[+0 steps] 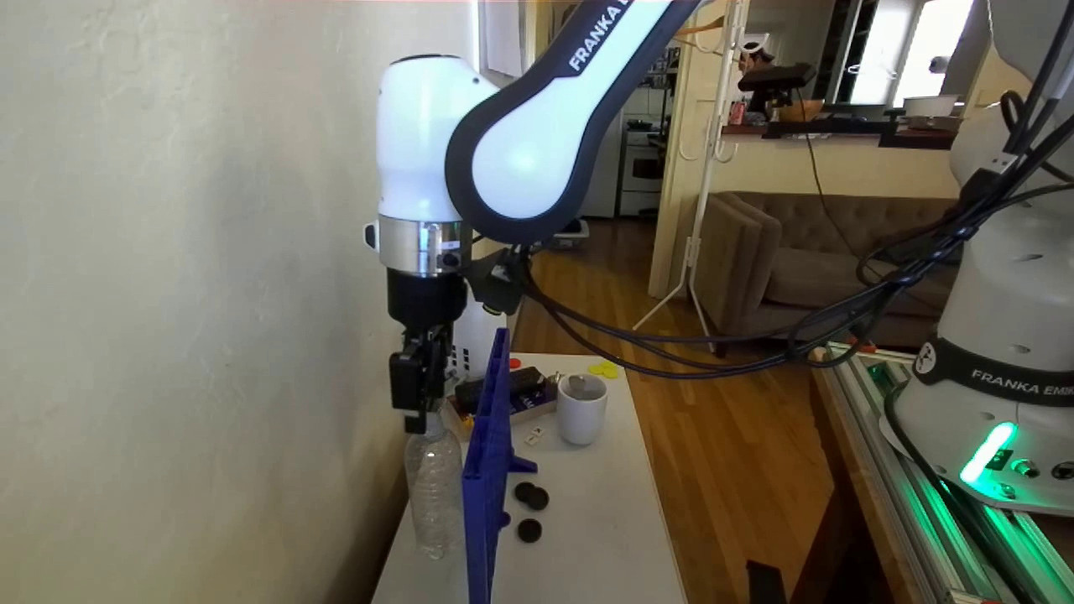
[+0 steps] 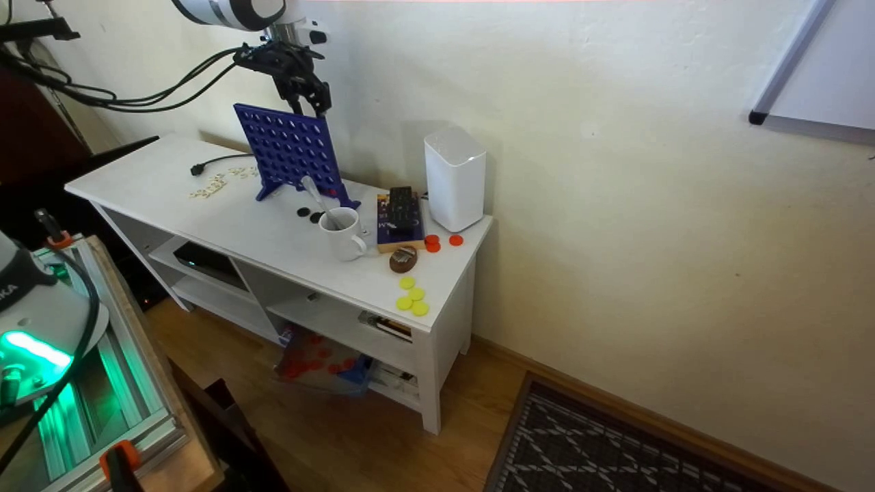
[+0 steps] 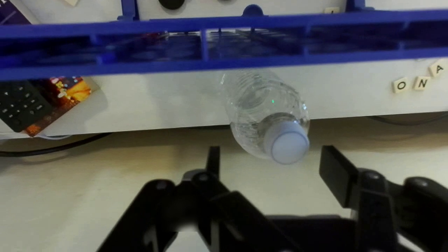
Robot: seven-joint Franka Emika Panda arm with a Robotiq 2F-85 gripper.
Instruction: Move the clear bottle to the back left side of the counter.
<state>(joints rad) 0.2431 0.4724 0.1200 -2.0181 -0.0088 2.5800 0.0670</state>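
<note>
The clear bottle [image 1: 435,495] stands upright on the white counter [image 1: 604,537], between the wall and the blue grid rack. In the wrist view the bottle [image 3: 260,101] shows its pale cap pointing up toward the camera. My gripper [image 3: 270,164] is open, with the cap between and slightly beyond its fingertips; nothing is held. In an exterior view the gripper [image 1: 417,415] is right above the bottle's top, partly covering the cap. In an exterior view the gripper [image 2: 309,109] is behind the rack's top edge over the counter [image 2: 164,171], and the rack hides the bottle.
The blue grid rack [image 2: 290,147] stands upright close beside the bottle; it crosses the wrist view [image 3: 224,66]. A white mug [image 2: 344,239] with a spoon, a book [image 2: 384,225] with a black keypad device, a white box [image 2: 454,181], loose discs and letter tiles sit on the counter.
</note>
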